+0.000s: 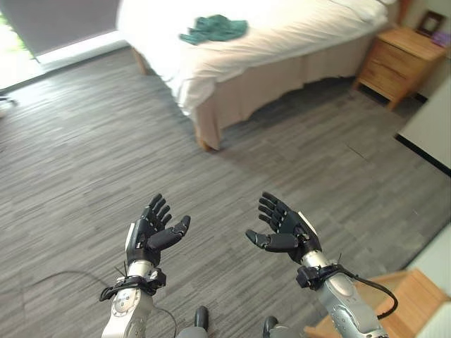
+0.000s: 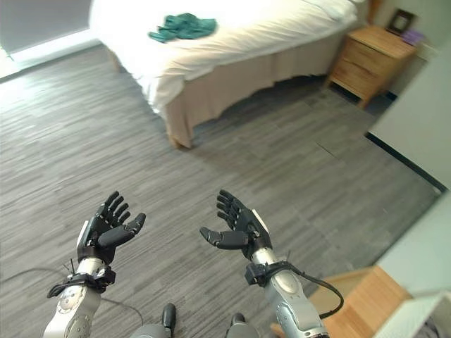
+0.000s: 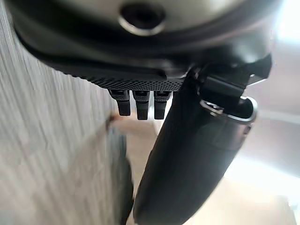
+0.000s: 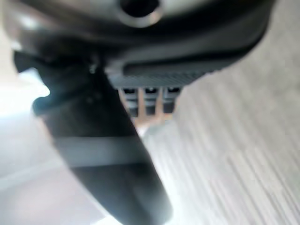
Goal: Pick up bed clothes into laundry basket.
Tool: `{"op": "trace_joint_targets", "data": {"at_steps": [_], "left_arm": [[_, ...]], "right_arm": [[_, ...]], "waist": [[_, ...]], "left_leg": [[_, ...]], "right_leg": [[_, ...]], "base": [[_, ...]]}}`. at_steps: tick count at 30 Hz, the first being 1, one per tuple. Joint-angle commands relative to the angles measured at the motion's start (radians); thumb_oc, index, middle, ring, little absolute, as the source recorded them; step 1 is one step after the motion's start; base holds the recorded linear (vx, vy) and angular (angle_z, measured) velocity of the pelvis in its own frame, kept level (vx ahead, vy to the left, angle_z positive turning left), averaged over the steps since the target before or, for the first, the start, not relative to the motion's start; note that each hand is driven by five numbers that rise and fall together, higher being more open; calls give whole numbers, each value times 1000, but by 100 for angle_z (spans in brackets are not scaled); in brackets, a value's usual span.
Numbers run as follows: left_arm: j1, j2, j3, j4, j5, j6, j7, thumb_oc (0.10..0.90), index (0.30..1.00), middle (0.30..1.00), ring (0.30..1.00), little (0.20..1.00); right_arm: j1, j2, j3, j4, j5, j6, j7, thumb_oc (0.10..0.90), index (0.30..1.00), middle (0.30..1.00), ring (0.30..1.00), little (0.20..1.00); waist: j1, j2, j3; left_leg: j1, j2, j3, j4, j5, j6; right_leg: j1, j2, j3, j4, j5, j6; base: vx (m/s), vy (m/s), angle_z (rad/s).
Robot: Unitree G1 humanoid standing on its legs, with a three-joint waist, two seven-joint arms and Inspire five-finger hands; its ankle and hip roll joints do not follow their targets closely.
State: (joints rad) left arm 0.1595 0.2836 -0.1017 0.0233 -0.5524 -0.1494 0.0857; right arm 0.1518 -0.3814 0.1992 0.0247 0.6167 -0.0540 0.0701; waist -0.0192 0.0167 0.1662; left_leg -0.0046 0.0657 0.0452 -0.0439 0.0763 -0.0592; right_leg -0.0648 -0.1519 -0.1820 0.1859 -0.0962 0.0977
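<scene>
A crumpled green garment (image 1: 213, 29) lies on the white bed (image 1: 282, 35) near its foot corner, far ahead across the floor. My left hand (image 1: 151, 231) hovers palm inward over the grey wood floor with fingers straight, holding nothing. To its right my right hand (image 1: 285, 227) is held the same way, open and bare. In the wrist views the left hand (image 3: 197, 140) and the right hand (image 4: 108, 145) show their thumbs and straight fingers with floor beyond. Both hands are well short of the bed.
A wooden nightstand (image 1: 398, 62) stands right of the bed with a picture frame (image 1: 430, 23) on top. A light wooden piece (image 1: 409, 303) sits at the lower right. A white panel (image 1: 430, 130) lines the right side. Grey floor (image 1: 106, 155) stretches between me and the bed.
</scene>
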Motion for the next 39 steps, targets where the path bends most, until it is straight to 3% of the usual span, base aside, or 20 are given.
{"op": "trace_joint_targets", "data": {"at_steps": [1, 4, 7, 13, 17, 18, 20, 21, 22, 24, 25, 26, 27, 28, 30, 31, 32, 34, 36, 39], "left_arm": [[-68, 61, 39, -113, 55, -106, -4, 800, 900, 900, 900, 900], [-89, 54, 24, -89, 48, -104, 10, 800, 900, 900, 900, 900], [-101, 69, 18, -91, 69, -104, 7, 800, 900, 900, 900, 900], [-180, 77, 3, -93, 64, -125, 25, 800, 900, 900, 900, 900], [-204, 78, 26, -82, 68, -137, 36, 800, 900, 900, 900, 900], [-204, 71, 34, -77, 69, -142, 42, 800, 900, 900, 900, 900], [-186, 47, 35, -72, 58, -144, 55, 800, 900, 900, 900, 900], [-179, 31, 34, -63, 42, -140, 63, 800, 900, 900, 900, 900], [-176, 17, 40, -59, 18, -140, 80, 800, 900, 900, 900, 900], [-182, 19, 31, -77, 5, -135, 74, 800, 900, 900, 900, 900], [-183, 20, 31, -77, 5, -135, 74, 800, 900, 900, 900, 900], [-192, 21, 24, -75, 9, -136, 73, 800, 900, 900, 900, 900], [-194, 19, 19, -74, 10, -133, 69, 800, 900, 900, 900, 900], [-201, 16, 12, -71, -8, -133, 63, 800, 900, 900, 900, 900], [-196, 24, 19, -54, -18, -134, 51, 800, 900, 900, 900, 900], [-196, 24, 18, -54, -18, -134, 50, 800, 900, 900, 900, 900], [-189, 27, 21, -48, -15, -140, 52, 800, 900, 900, 900, 900], [-164, 18, 35, -46, -19, -146, 55, 800, 900, 900, 900, 900], [-145, 19, 54, -48, -2, -151, 65, 800, 900, 900, 900, 900], [-114, 34, 86, -62, 12, -156, 60, 800, 900, 900, 900, 900]], "right_arm": [[-104, 30, 3, -97, 13, -98, 29, 800, 900, 900, 900, 900], [-131, 38, 36, -106, -27, -103, 35, 800, 900, 900, 900, 900], [-131, 40, 50, -112, -36, -101, 36, 800, 900, 900, 900, 900], [-86, 48, 25, -76, 57, -108, 25, 800, 900, 900, 900, 900], [-43, 48, -15, -94, 85, -104, 30, 800, 900, 900, 900, 900], [-42, 45, -16, -86, 86, -104, 39, 800, 900, 900, 900, 900], [-43, 45, -5, -63, 106, -108, 33, 800, 900, 900, 900, 900], [-46, 42, 5, -60, 130, -112, 31, 800, 900, 900, 900, 900], [-48, 39, 7, -65, 162, -117, 31, 800, 900, 900, 900, 900], [-45, 35, 1, -65, 215, -129, 20, 800, 900, 900, 900, 900], [-46, 36, 0, -65, 215, -129, 20, 800, 900, 900, 900, 900], [-47, 32, -11, -61, 216, -134, 7, 800, 900, 900, 900, 900], [-51, 20, -10, -64, 199, -125, 0, 800, 900, 900, 900, 900], [-53, 9, -13, -79, 201, -125, 6, 800, 900, 900, 900, 900], [-44, -9, -30, -99, 172, -129, 22, 800, 900, 900, 900, 900], [-43, -10, -31, -100, 172, -129, 22, 800, 900, 900, 900, 900], [-41, -11, -27, -94, 136, -132, 15, 800, 900, 900, 900, 900], [-47, 1, -17, -69, 129, -135, 14, 800, 900, 900, 900, 900], [-49, 13, -14, -54, 124, -130, 15, 800, 900, 900, 900, 900], [-42, 39, 6, -60, 121, -117, 49, 800, 900, 900, 900, 900]], "waist": [[6, -51, -50], [-4, -40, -5], [-36, -26, 20], [-149, -16, 38], [-183, -38, -19], [-189, -39, -42], [-192, -29, -79], [-188, -47, -89], [-172, -64, -83], [-134, -116, -50], [-136, -120, -52], [-106, -133, -32], [-78, -133, -16], [-52, -132, -13], [-14, -101, -20], [-9, -106, -18], [27, -73, -29], [65, -60, -40], [83, -65, -54], [101, -87, -83]], "left_leg": [[-1, -48, 21, 65, -124, 33], [30, -67, 38, 61, -139, 69], [89, -69, -4, 26, -152, 76], [260, -52, -134, -27, -264, 49], [361, -13, -183, -4, -355, 12], [363, 10, -178, 50, -342, -6], [300, 41, -175, 288, -172, -47], [215, 40, -162, 504, -53, -59], [130, 52, -131, 669, 17, -59], [-33, 44, -100, 902, -9, -19], [-38, 39, -101, 903, -6, -18], [-137, 1, -84, 935, -43, -12], [-227, -11, -73, 927, -67, -9], [-310, -3, -48, 814, -58, -11], [-326, 50, -1, 451, -8, -20], [-312, 45, 7, 429, 6, -19], [-318, 36, -17, 209, 59, -26], [-329, -7, -52, -2, 106, -45], [-348, 0, -46, 5, 139, -69], [-327, 15, -40, 129, 130, -44]], "right_leg": [[18, -32, 51, -83, 79, 38], [-101, -70, 82, 169, 147, 66], [-223, -26, 152, 246, 186, 64], [-374, 8, 219, -107, 258, 92], [-350, -16, 155, -161, 287, 93], [-330, -10, 154, -151, 295, 90], [-281, 38, 159, -115, 281, 47], [-229, 38, 151, -119, 264, 11], [-171, 45, 143, -133, 244, -24], [-72, 47, 157, -167, 197, -73], [-75, 42, 156, -168, 199, -73], [-24, 48, 174, -180, 173, -79], [26, 54, 187, -192, 157, -75], [77, 58, 196, -213, 131, -72], [161, 83, 204, -229, 62, -56], [161, 77, 208, -228, 64, -55], [214, 99, 232, -233, 20, -48], [292, 105, 278, -247, -30, -48], [379, 79, 317, -250, -69, -42], [397, 30, 345, -204, -71, -12]], "base": [[-12, 214, -12], [-14, 234, -20], [194, 115, -9], [480, -37, 34], [543, -220, 87], [566, -326, 16], [548, -338, -6], [571, -431, 34], [531, -510, 77], [380, -413, 73], [259, -251, -6], [320, -170, -24], [618, -197, -8], [718, -80, 18], [676, 45, 4], [724, 119, -17], [682, 109, -44], [825, 116, -55], [682, 119, -62], [566, 150, -110]]}}
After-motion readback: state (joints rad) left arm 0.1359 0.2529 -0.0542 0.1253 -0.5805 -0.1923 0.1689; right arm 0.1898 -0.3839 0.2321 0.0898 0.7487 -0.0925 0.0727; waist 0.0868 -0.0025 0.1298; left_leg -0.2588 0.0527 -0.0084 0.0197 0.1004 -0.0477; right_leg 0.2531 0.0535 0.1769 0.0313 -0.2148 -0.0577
